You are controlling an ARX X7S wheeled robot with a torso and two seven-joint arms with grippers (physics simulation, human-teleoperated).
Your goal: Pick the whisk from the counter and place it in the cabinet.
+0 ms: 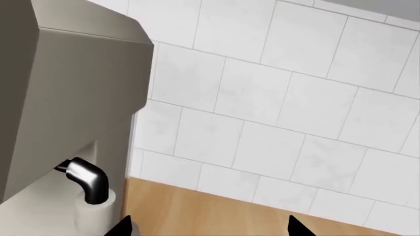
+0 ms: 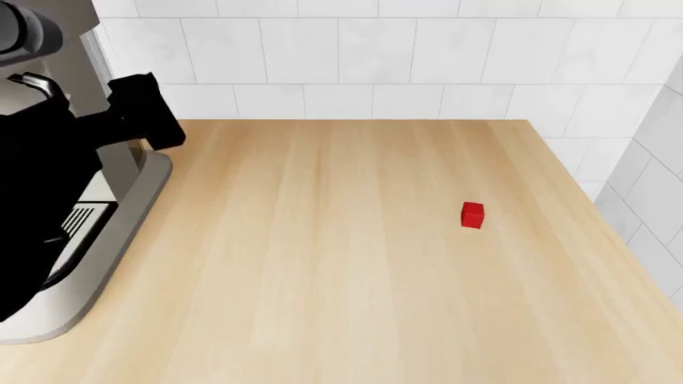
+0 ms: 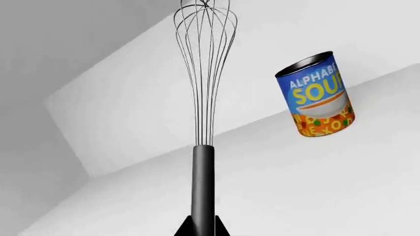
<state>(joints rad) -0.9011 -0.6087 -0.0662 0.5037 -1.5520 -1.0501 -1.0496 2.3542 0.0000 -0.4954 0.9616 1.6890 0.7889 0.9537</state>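
Observation:
In the right wrist view my right gripper (image 3: 202,230) is shut on the whisk's dark handle (image 3: 202,182). The silver wire loops (image 3: 204,64) point away from me into a white cabinet interior (image 3: 131,98). The right gripper and whisk do not show in the head view. My left gripper (image 1: 208,227) is open and empty, its two black fingertips (image 1: 296,226) over the beige wood counter (image 1: 217,211) beside the coffee machine. In the head view the left arm (image 2: 128,112) is at the far left, by the machine.
A blue and orange alphabet soup can (image 3: 316,94) stands on the white cabinet shelf (image 3: 295,187) near the whisk's loops. A grey coffee machine (image 2: 64,208) with a metal spout (image 1: 88,177) sits at the counter's left. A small red cube (image 2: 473,214) lies on the counter (image 2: 320,256). White tiled wall (image 2: 373,56) behind.

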